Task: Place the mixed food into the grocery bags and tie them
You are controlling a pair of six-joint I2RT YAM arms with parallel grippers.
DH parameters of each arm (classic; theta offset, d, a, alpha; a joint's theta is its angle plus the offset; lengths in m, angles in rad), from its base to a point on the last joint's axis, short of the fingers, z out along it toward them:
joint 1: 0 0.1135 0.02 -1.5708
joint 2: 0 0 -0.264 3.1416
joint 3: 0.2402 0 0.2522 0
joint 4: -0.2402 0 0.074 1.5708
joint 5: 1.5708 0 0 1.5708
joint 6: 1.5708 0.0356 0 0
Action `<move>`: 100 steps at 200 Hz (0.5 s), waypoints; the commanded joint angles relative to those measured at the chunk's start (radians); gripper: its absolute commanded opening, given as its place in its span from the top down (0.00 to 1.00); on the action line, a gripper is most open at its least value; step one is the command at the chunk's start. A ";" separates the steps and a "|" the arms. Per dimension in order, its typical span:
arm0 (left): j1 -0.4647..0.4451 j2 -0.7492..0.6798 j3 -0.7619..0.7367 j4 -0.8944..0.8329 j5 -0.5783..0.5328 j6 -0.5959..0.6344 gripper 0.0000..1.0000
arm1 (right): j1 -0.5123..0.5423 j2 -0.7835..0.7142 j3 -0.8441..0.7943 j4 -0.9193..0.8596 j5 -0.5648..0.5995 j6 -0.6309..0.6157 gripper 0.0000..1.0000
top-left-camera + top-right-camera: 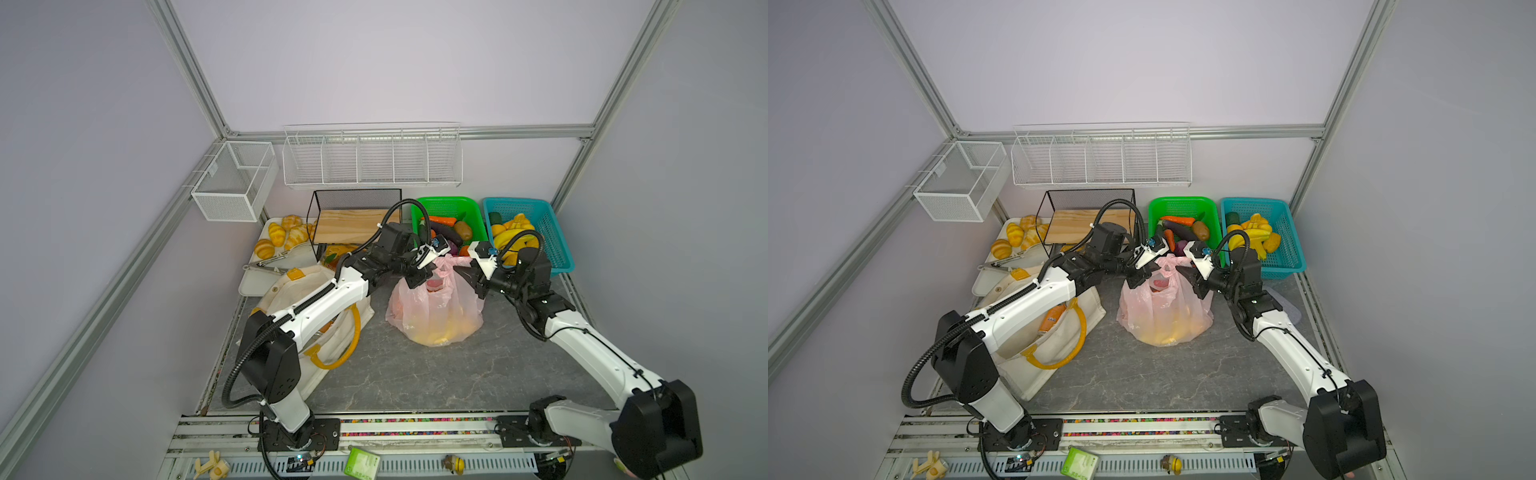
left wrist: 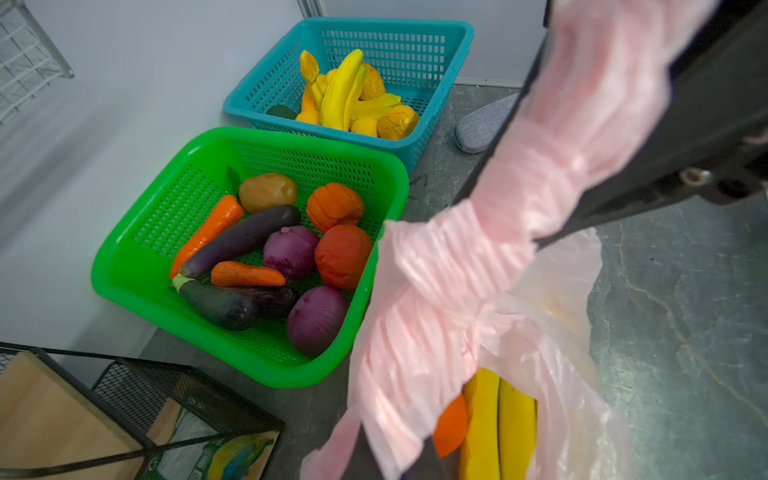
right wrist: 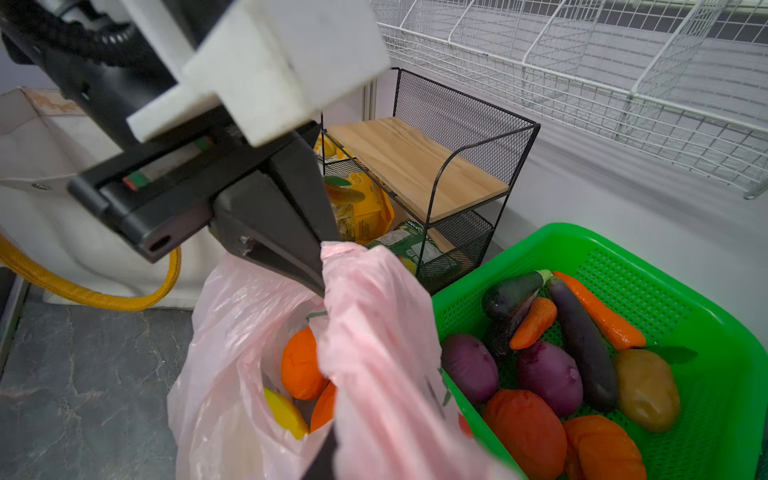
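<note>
Standing on the grey counter, the thin translucent pink plastic bag of toy fruit looks limp, slippery and bottom-heavy, best taken by its bunched handles: the left pincer pinches one, while whether the right pincer grips I cannot tell.

The whole setup sits on a grey marble-look tabletop. Directly on it are the pink plastic bag, standing about mid-table, and the canvas tote over on the left. Along the back wall are 2 baskets side by side, a green basket and a blue basket. A black wire rack stands left of them, and a white tray fills the far left corner. A grey pad lies flat near the blue one.
</note>
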 commanded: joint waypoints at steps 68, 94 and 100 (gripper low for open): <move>-0.007 -0.047 -0.068 0.080 0.062 0.201 1.00 | -0.009 0.037 0.113 -0.195 -0.032 -0.194 0.22; -0.007 -0.054 -0.070 0.065 0.090 0.246 1.00 | -0.011 0.077 0.127 -0.171 -0.068 -0.230 0.21; -0.007 -0.056 -0.068 0.060 0.094 0.252 1.00 | -0.011 0.086 0.134 -0.172 -0.077 -0.239 0.21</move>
